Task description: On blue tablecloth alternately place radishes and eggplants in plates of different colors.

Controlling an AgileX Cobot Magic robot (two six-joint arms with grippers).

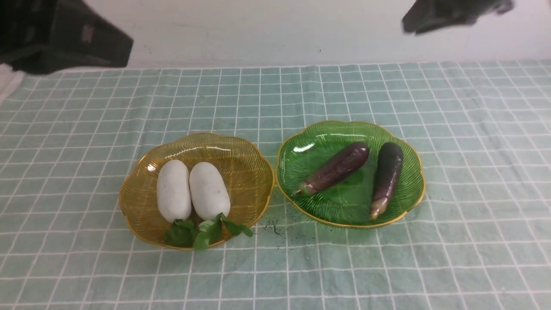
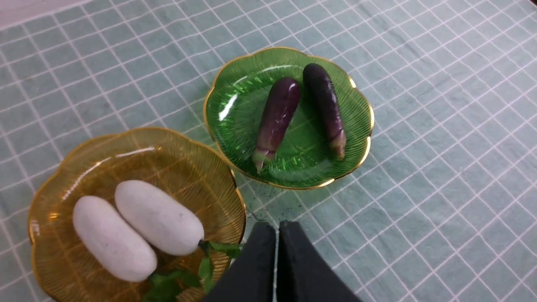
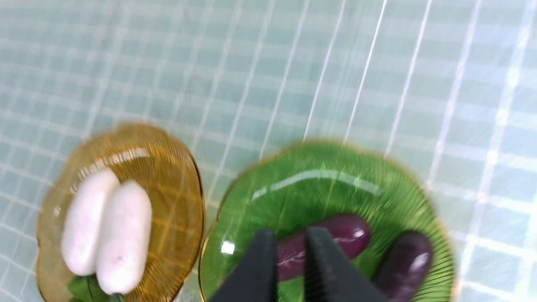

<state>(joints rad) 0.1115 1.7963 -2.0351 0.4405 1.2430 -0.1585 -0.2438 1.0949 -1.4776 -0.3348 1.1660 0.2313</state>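
Observation:
On the blue tablecloth (image 1: 387,94) stand two plates side by side. The amber plate (image 1: 241,159) holds both white radishes (image 1: 173,190) (image 1: 208,190), lying side by side, leaves toward me. The green plate (image 1: 314,142) holds both purple eggplants (image 1: 338,168) (image 1: 388,174). My left gripper (image 2: 277,228) is shut and empty, high above the cloth beside the amber plate (image 2: 176,155). My right gripper (image 3: 290,237) is empty, its jaws a narrow gap apart, high above the green plate (image 3: 335,180) and the eggplants (image 3: 348,235). The right wrist view is blurred.
Both arms show only as dark shapes at the top corners of the front view, the left arm (image 1: 64,38) and the right arm (image 1: 452,15). A white wall (image 1: 267,30) runs behind the cloth's far edge. Dark specks (image 1: 273,226) lie between the plates.

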